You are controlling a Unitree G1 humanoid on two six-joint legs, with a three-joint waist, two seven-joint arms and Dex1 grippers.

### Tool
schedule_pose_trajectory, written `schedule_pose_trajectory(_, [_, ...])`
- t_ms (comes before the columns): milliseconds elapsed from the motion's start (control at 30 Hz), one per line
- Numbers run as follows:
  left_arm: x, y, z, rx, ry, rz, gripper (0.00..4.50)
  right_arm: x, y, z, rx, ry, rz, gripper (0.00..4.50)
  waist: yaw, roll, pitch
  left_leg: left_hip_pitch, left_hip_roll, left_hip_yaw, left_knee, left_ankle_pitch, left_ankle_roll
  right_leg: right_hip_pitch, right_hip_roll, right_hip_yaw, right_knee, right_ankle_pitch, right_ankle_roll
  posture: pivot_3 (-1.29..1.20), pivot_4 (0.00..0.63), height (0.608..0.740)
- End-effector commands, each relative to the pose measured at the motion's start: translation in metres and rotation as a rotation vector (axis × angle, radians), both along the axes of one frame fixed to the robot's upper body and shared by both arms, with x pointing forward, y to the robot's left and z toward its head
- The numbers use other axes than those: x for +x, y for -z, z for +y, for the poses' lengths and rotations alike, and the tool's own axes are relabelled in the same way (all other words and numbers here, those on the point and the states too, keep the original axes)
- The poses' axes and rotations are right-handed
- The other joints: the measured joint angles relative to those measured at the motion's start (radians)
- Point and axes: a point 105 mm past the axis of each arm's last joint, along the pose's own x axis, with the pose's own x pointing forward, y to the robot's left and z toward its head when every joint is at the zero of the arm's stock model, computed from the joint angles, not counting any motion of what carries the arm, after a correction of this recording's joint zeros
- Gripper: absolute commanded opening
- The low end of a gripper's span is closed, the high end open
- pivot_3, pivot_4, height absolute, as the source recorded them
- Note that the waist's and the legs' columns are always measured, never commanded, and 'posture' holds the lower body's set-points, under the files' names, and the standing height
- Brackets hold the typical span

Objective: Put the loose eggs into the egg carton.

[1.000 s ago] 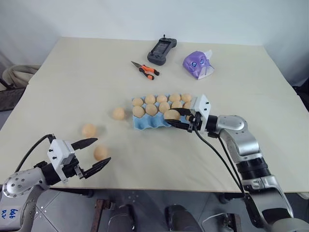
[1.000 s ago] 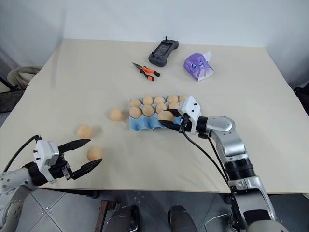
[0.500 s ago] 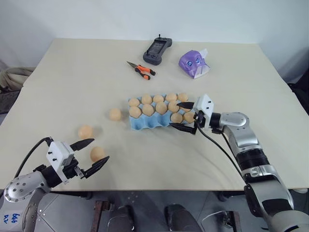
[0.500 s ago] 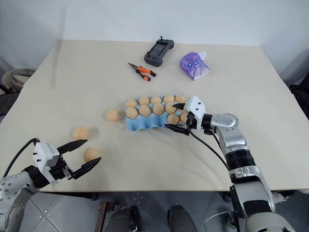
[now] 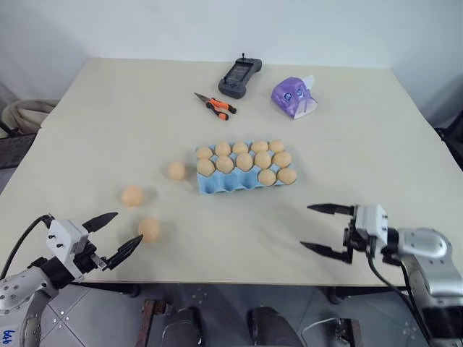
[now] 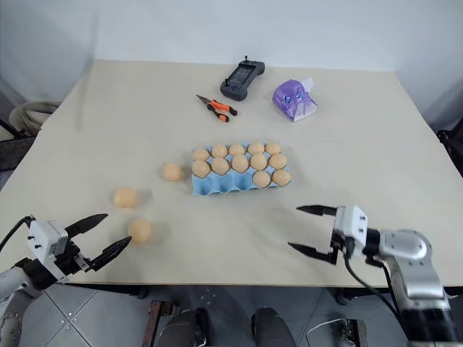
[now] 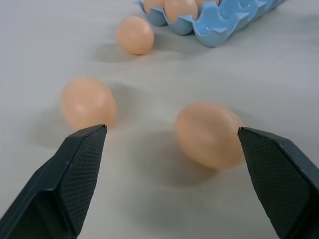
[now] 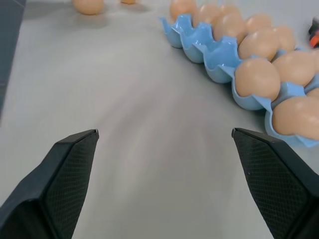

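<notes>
The left gripper [image 5: 110, 233] hangs low at the near edge of the table [image 5: 108, 116], its two black fingers spread wide with nothing between them. Just ahead of its fingertips lies one loose egg [image 5: 149, 228], close to the inner finger but not touching it. A second loose egg [image 5: 132, 195] sits a little farther out from this gripper, and a third [image 5: 176, 170] lies beyond that, just beside the short end of the egg carton [image 5: 224, 184].

The right gripper [image 5: 316, 229] is also over the near part of the table, fingers wide apart and empty, pointing across toward the other arm. The carton lies ahead of it and off toward the table's middle, well apart from its fingertips. The light blue tray holds twelve eggs: the far and middle rows look full, and two eggs sit at the end of the near row closest to the right gripper, with the near cups toward the left gripper empty.

Far beyond both grippers, near the back of the table, rest a dark handheld controller [image 5: 240, 76], orange-handled pliers [image 5: 215, 105] and a purple packet [image 5: 294, 96]
</notes>
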Motion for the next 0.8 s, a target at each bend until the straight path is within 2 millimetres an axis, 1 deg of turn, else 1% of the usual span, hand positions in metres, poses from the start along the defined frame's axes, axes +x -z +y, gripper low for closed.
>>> schedule_pose_trajectory(33, [-0.003,-0.007,-0.002,0.015,0.054,0.002,4.5,-0.012,0.0,-0.004,-0.012,0.013,-0.057,4.48,0.002,0.0,0.0,0.0,-0.001,0.0,0.0,0.0,0.0,0.0,-0.001,0.0,0.0,0.0,0.0,0.0,0.15,0.74])
schedule_pose_trajectory(133, [0.0,-0.007,-0.004,0.034,0.068,0.013,4.5,-0.008,0.002,-0.007,0.029,0.086,-0.06,4.48,0.0,0.0,0.0,0.0,-0.002,0.001,0.0,0.0,0.001,0.0,-0.002,0.001,0.0,0.001,0.001,0.0,0.15,0.74])
schedule_pose_trajectory(233, [0.004,-0.008,-0.005,0.026,0.057,0.013,4.5,-0.007,0.001,-0.006,0.031,0.095,-0.07,4.48,0.001,0.0,0.0,0.0,-0.001,0.001,0.0,0.0,0.001,0.0,-0.002,0.001,0.0,0.001,0.001,0.0,0.15,0.74])
schedule_pose_trajectory(333, [0.005,-0.005,-0.018,0.002,0.109,0.049,4.5,-0.003,-0.002,-0.005,0.037,0.103,-0.076,4.48,0.003,0.0,0.0,0.0,-0.001,0.001,0.0,0.0,0.0,0.0,-0.001,0.0,0.0,0.001,0.001,0.0,0.15,0.74])
schedule_pose_trajectory(400, [0.01,0.001,-0.028,0.002,0.14,0.073,4.5,-0.003,-0.002,-0.004,0.036,0.093,-0.069,4.48,0.003,0.0,0.0,0.0,-0.001,0.001,0.0,0.0,0.0,0.0,-0.001,0.001,0.0,0.001,0.001,0.0,0.15,0.74])
schedule_pose_trajectory(567, [0.026,0.012,-0.042,0.008,0.139,0.086,4.5,-0.003,-0.003,0.003,0.031,0.06,-0.054,4.48,0.005,0.0,0.0,0.0,-0.001,0.001,0.0,0.0,0.001,0.0,-0.001,0.001,0.0,0.001,0.001,0.0,0.15,0.74])
schedule_pose_trajectory(633, [0.033,0.016,-0.044,0.004,0.104,0.074,4.5,-0.002,-0.005,0.005,0.036,0.056,-0.05,4.48,0.005,0.0,0.0,0.0,-0.001,0.001,0.001,0.0,0.001,0.0,-0.001,0.001,0.0,0.001,0.001,0.0,0.15,0.74])
schedule_pose_trajectory(733, [0.035,0.019,-0.049,-0.008,0.1,0.081,4.5,-0.002,-0.006,0.007,0.039,0.053,-0.044,4.48,0.001,0.0,0.0,0.0,-0.001,0.001,0.001,0.0,0.001,0.0,-0.001,0.001,0.0,0.001,0.001,0.0,0.15,0.74])
schedule_pose_trajectory(800, [0.034,0.023,-0.05,0.003,0.096,0.087,4.09,-0.002,-0.006,0.008,0.039,0.053,-0.042,4.5,0.002,0.0,0.0,0.0,0.0,0.001,0.001,0.0,0.001,-0.001,0.0,0.002,0.0,0.001,0.001,0.0,0.15,0.74])
